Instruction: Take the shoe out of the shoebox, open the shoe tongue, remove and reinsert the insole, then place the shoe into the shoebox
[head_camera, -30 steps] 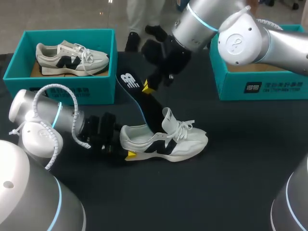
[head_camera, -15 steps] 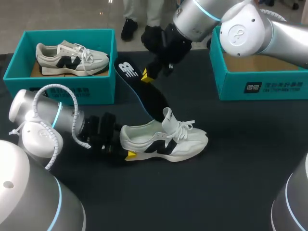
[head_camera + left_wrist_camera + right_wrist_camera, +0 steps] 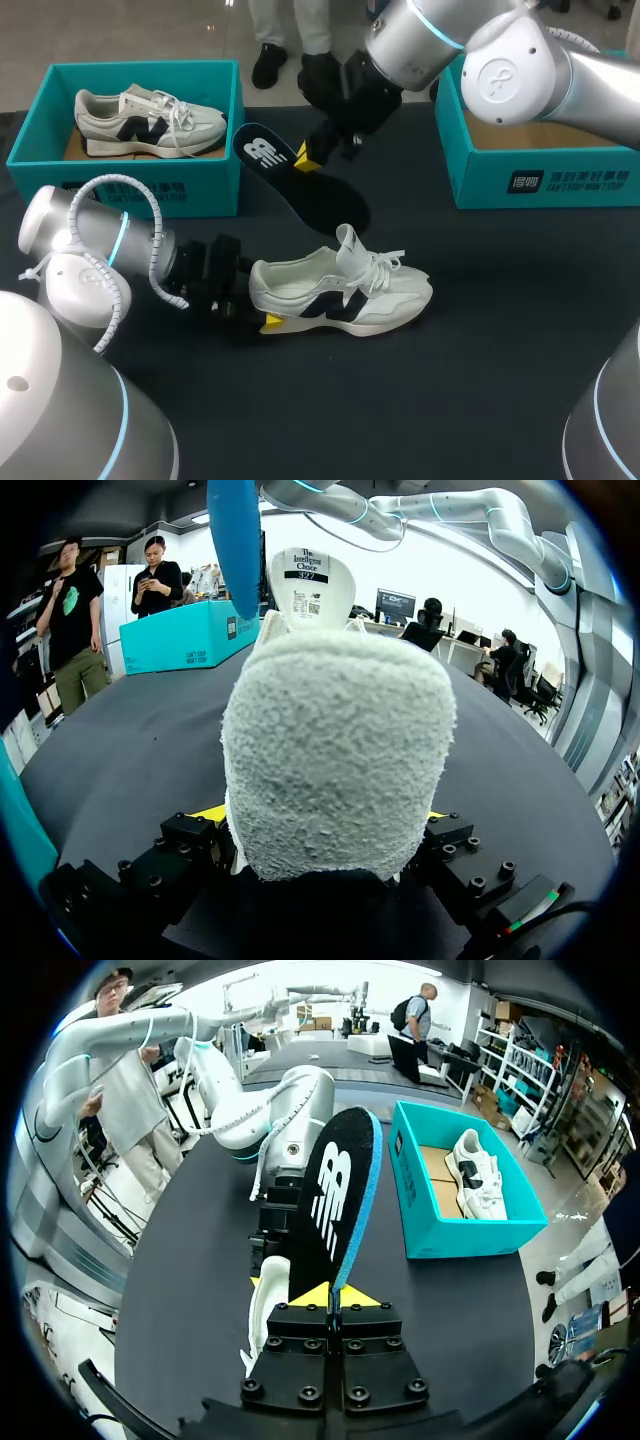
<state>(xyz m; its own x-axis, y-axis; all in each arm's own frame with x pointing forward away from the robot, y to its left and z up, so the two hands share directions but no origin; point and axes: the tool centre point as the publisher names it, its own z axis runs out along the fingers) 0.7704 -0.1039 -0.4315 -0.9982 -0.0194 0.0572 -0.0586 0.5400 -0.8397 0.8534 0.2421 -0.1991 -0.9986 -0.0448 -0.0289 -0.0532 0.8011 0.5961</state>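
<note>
The insole now hangs clear of the shoe, lifted to upper centre and pinched by the right gripper, while the left gripper clamps the heel at lower centre; reinserting it and returning the shoe to the upper-right box appear to remain.

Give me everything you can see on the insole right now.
The insole is thin, black on top with a white logo near the heel, blue underneath. The right gripper pinches its edge near that end, holding it in the air, slanting down toward the shoe; its toe end looks clear of the opening.
</note>
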